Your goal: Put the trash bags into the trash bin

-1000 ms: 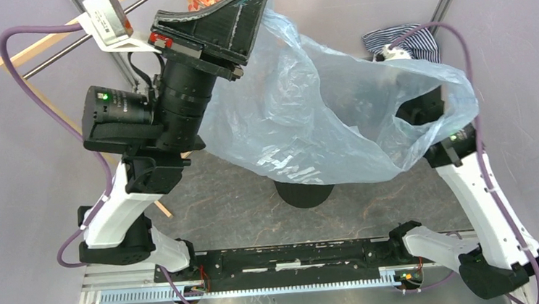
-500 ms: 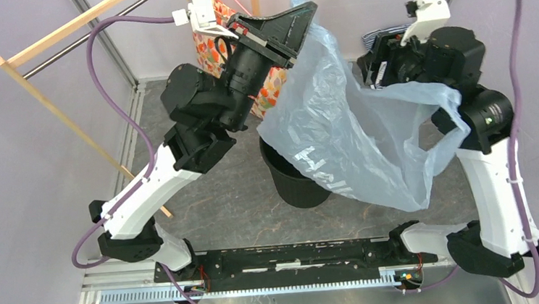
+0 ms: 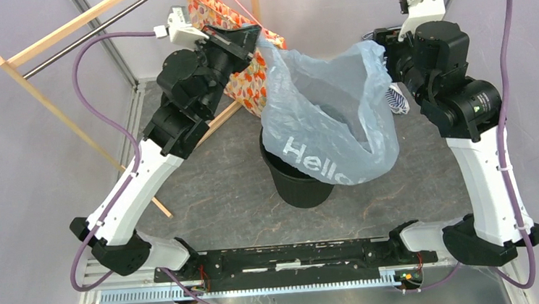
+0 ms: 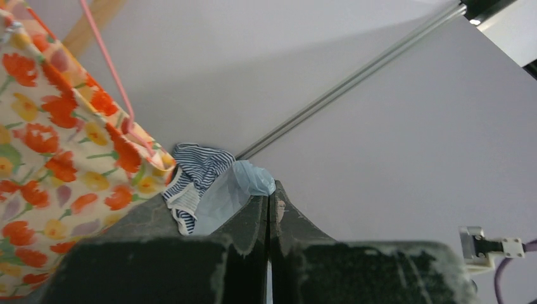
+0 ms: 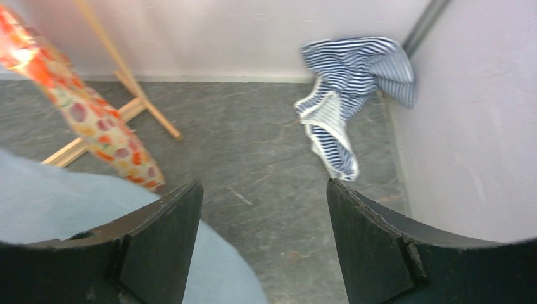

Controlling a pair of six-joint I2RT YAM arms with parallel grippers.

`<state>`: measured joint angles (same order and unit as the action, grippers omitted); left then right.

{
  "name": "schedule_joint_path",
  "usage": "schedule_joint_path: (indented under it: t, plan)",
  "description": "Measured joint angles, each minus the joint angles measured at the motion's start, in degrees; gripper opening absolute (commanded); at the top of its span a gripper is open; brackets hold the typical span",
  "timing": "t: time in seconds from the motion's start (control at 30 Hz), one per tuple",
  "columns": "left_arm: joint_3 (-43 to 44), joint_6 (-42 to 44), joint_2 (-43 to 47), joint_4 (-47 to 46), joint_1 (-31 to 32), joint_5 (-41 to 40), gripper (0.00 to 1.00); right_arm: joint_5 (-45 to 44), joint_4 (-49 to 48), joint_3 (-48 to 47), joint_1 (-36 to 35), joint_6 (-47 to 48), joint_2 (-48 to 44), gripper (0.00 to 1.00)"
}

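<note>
Two arms, one bag, one bin, listed from the near edge outward.

1. Trash bin [image 3: 297, 187]: black, upright, mid-worktop [image 3: 213, 214]. Only its left rim and near wall show, as item 2 covers the rest.

2. Trash bag [image 3: 322, 119]: pale blue, translucent, printed "Hello". It hangs mouth-up over the bin, and its belly drapes down the bin's right-hand wall. Whether any of it sits inside cannot be told. Judged to be above and against the bin, not yet in it.

3. Left fingers [image 4: 253, 221]: pressed together on a fold of the bag's rim at its far-left corner and held high, apparently to keep the mouth lifted and the bag's weight over the bin.

4. Right fingers [image 5: 373, 240]: spread apart with nothing between them, just beside the bag's far-right rim. Blue film lies outside the gap. That side looks unsupported, which would explain the sag to the right.

5. Orange floral bag [image 3: 236, 82]: hung on a wooden rack [image 3: 61, 34], just behind the left fingers.

6. Striped cloth [image 5: 351, 82]: crumpled on the worktop at the far-right corner, not part of the job.
</note>
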<state>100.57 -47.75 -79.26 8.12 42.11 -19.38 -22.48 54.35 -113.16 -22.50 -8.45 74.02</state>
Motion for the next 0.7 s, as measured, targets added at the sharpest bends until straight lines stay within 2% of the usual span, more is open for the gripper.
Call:
schedule_joint_path:
  t: [0.17,0.3,0.7]
  plan:
    - [-3.1,-0.8,2.5,1.7,-4.3,2.1,0.02,-8.6,0.8,0.0,0.0,2.8,-0.9,0.80]
    - [-4.8,-0.9,4.1,3.1,-7.0,3.1,0.02,-11.2,0.8,1.9,0.0,3.4,-3.6,0.81]
    - [-8.8,-1.6,5.4,5.1,-13.6,6.9,0.02,-3.0,-0.5,23.3,0.0,-1.9,-24.6,0.82]
